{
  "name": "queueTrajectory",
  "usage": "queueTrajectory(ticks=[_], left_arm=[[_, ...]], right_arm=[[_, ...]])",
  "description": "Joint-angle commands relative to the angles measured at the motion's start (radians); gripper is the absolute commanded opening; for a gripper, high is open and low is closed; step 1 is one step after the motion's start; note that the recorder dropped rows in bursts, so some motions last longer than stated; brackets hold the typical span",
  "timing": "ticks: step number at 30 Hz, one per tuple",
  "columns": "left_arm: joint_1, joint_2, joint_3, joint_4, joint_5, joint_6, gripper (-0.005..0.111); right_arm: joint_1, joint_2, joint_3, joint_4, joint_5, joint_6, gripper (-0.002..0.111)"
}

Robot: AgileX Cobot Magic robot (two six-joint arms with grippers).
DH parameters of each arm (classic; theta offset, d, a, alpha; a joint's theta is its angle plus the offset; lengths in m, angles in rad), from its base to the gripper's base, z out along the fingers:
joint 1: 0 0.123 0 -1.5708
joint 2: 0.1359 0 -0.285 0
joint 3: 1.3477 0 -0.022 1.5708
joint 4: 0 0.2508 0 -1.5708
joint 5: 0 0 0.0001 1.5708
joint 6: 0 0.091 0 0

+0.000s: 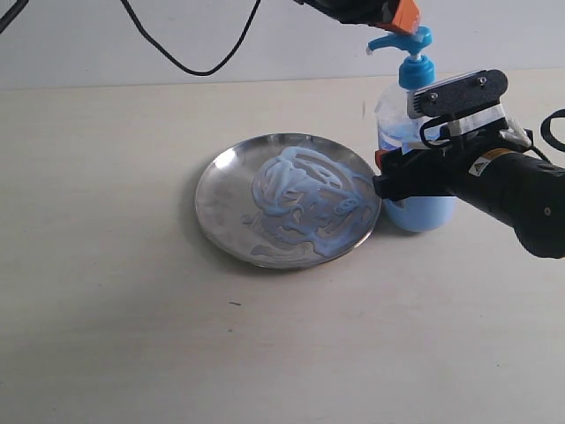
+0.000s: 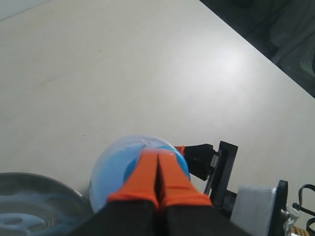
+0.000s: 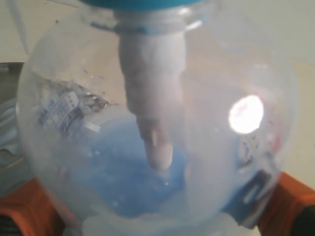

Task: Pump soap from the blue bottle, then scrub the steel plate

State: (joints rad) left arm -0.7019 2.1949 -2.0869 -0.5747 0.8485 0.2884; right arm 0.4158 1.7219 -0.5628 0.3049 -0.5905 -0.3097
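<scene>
**Two Grippers at the Soap Bottle**

The blue bottle (image 1: 425,215) stood upright on the pale table (image 1: 132,336). It was just beside the steel plate (image 1: 216,190), on that plate's right side in the outside view. The bottle almost touched the plate's rim. The bottom part of the bottle was filled with light blue soap, and the top part was clear.

The steel plate lay flat in the middle of the table. The soap (image 1: 300,199) was smeared over most of it in pale blue swirls. About the left third of the plate and other parts of its rim were bare and shiny.

The right gripper (image 1: 402,181) came in from the right side. Its jaws were spread very wide, with the fat body of the bottle between them. In the right wrist view, an orange finger (image 3: 24,209) sat on each side of the bottle and pressed against it. So this gripper had hold of the bottle.

The left gripper (image 2: 157,162) hung right over the bottle's blue pump head (image 1: 408,44). Its two orange fingers were squeezed tight together, with nothing between them. The tips looked to be touching the top of the pump, but this was hard to tell for sure.

A black cable (image 1: 190,62) hung in a loop at the back.
</scene>
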Motion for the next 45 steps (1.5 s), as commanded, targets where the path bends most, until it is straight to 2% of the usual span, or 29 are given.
queueTrajectory(ticks=[1, 17, 29, 36, 45], left_arm=[[-0.007, 0.119, 0.052, 0.096, 0.22, -0.008, 0.0], [-0.007, 0.097, 0.052, 0.079, 0.188, -0.008, 0.0], [-0.007, -0.053, 0.052, 0.079, 0.08, -0.005, 0.0], [-0.005, -0.143, 0.052, 0.173, 0.026, -0.007, 0.0], [0.044, -0.23, 0.052, 0.208, 0.035, -0.04, 0.0]], right_arm=[[0.008, -0.013, -0.014, -0.062, -0.075, -0.007, 0.0], [0.008, -0.013, -0.014, -0.062, -0.074, -0.005, 0.0], [0.008, -0.013, -0.014, -0.05, -0.069, -0.005, 0.0], [0.008, -0.013, -0.014, -0.009, -0.066, -0.002, 0.0], [0.008, -0.013, -0.014, 0.01, -0.058, 0.006, 0.0]])
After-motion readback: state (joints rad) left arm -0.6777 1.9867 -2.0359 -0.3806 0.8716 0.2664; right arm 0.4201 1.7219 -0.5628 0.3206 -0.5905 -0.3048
